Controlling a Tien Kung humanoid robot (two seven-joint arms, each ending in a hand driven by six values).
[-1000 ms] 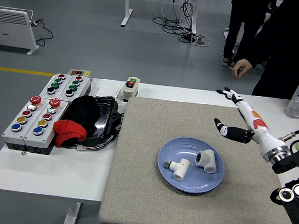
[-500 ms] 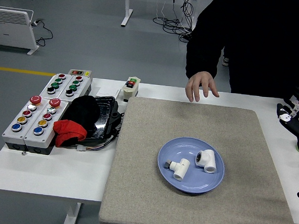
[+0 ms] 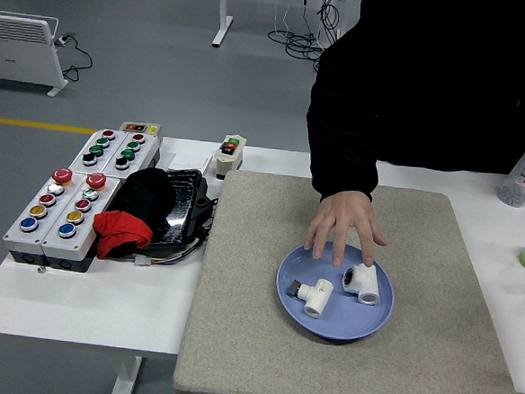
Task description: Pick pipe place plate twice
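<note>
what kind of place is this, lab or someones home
Most likely a robotics lab or workshop: push-button control boxes sit on the white table, cables trail over a bare grey floor, and white pipe fittings lie on a blue plate.

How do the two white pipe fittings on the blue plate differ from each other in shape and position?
The left fitting is a tee with a dark metal end at its left tip; the right fitting is a plain white elbow with a wide open mouth. The left fitting lies near the middle of the blue plate; the right fitting lies nearer the far right rim, just below the person's hand. Both are white plastic and lie apart on the plate.
</note>
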